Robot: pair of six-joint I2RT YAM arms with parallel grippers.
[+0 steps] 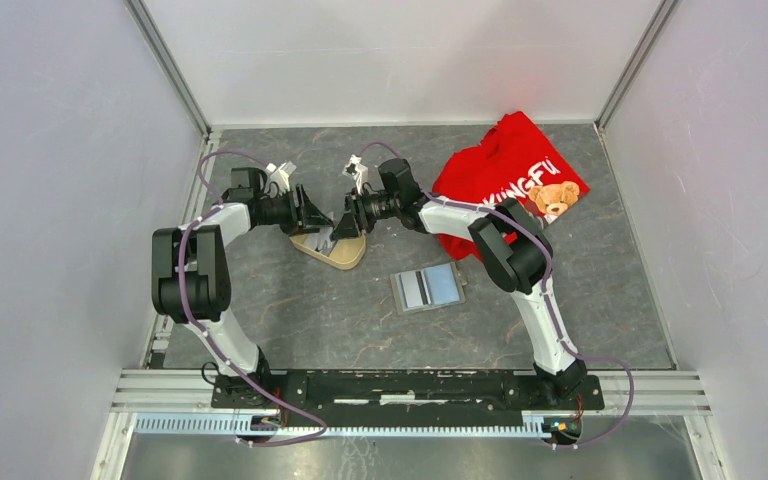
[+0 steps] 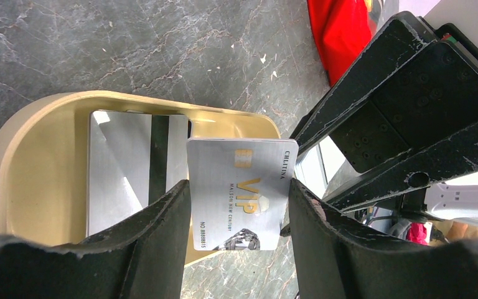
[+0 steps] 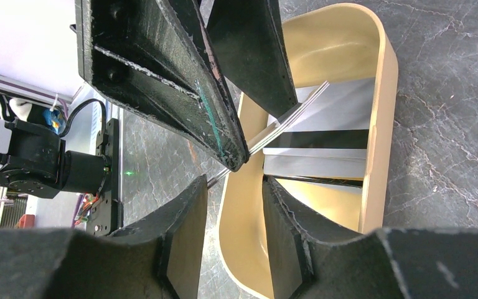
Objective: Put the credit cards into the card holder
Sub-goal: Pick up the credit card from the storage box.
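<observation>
My left gripper (image 2: 239, 187) is shut on a silver VIP credit card (image 2: 239, 187), gripping it by its two long edges, tilted above the far edge of the beige oval tray (image 2: 12, 156). Another silver card with a dark stripe (image 2: 131, 168) lies flat in the tray. My right gripper (image 3: 235, 187) is open and empty, facing the left gripper over the tray rim (image 3: 383, 93). The held card shows edge-on in the right wrist view (image 3: 286, 121), its end close to my right fingertips. The grey card holder (image 1: 427, 288) lies open on the table, right of the tray and nearer the arms.
A red shirt (image 1: 505, 170) with a bear print lies at the back right, behind my right arm. The tray (image 1: 345, 258) sits left of mid-table under both grippers (image 1: 332, 222). White walls close in the grey marbled table on three sides.
</observation>
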